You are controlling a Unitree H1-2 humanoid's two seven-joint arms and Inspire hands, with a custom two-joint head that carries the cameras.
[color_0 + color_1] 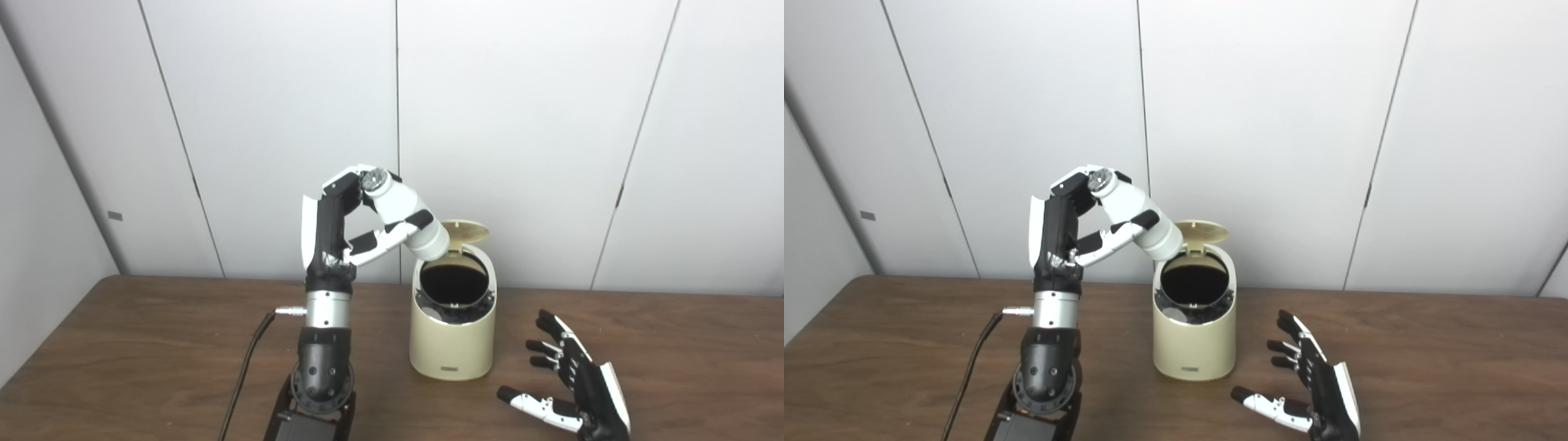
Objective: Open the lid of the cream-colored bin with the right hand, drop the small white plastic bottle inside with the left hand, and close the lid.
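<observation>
Left eye view: the small white plastic bottle (pixel 405 215) is gripped mid-body by the left hand (pixel 343 226), tilted above the open cream-colored bin (pixel 453 331). It is judged light and slippery (rigid too). The right hand (pixel 572 380) is held spread, empty, above the surface.

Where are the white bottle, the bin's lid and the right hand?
white bottle (pixel 405 214), left eye view, middle of its body.
lid (pixel 467 231), left eye view, raised underside.
right hand (pixel 1322 386), right eye view, black palm.
</observation>
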